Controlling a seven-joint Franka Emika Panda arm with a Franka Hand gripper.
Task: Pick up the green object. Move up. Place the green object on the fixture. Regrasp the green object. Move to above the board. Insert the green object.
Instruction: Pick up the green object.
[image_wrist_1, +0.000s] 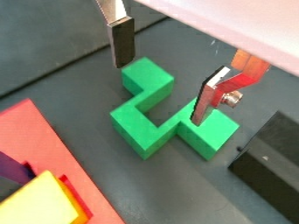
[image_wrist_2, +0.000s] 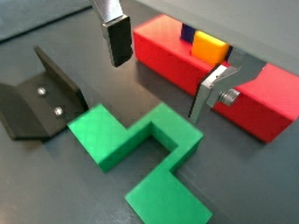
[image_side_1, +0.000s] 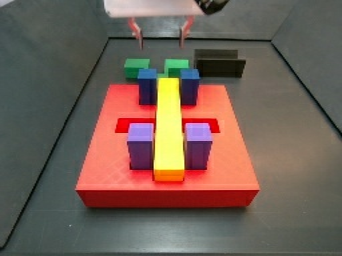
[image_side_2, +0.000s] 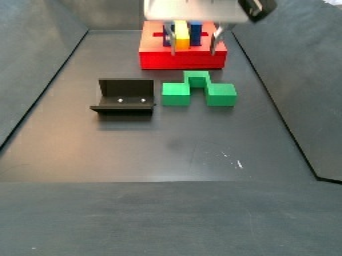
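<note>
With the gripper hanging spread and empty over the green object (which lies on the floor between the board and the fixture), descend straight, straddling its middle block squarely before closing.

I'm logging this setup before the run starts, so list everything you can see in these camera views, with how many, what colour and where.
green object: one, bright green, lying on the dark floor between the board and the fixture side, under the gripper.
fixture: one, dark L-shaped bracket on a base plate, on the floor beside the green object.
board: one, red slab, on the floor behind the green object in a side view.
yellow bar: one, long, lying along the board's middle.
blue blocks: two, at the bar's far end.
purple blocks: two, at the bar's near end.
gripper: one, open, fingers well above the green object, not touching it.
</note>
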